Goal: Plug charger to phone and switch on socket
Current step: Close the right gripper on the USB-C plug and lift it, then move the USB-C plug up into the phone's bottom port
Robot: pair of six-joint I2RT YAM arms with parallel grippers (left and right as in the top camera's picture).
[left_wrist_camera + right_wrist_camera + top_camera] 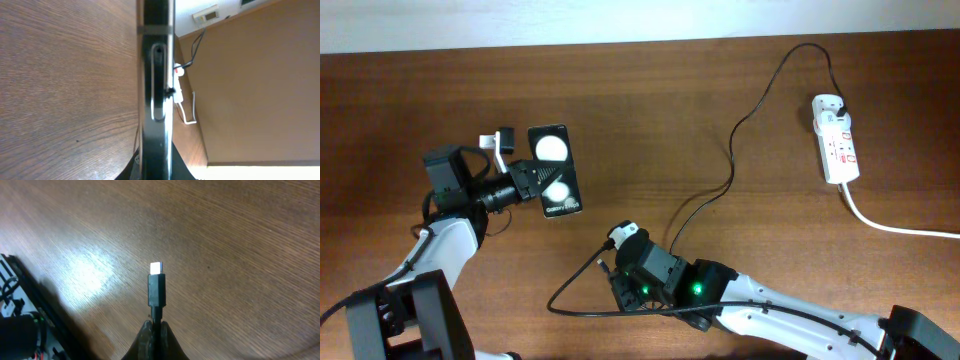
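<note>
The right hand (154, 328), closed on the charger (156, 291) just behind its tip, hovers over the near table (720, 90) while the left hand (523, 180) grips the phone (554, 172) further left; plugging in likely comes next and calls for aligning tip with port, the socket (836, 138) lying far right.

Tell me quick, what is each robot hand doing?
Left gripper: shut on the phone.
Right gripper: shut on the charger.

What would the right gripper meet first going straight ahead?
Probably bare table: the right wrist view shows only wood ahead of the right gripper and charger tip. Overhead, the phone lies roughly that way; height unclear.
</note>
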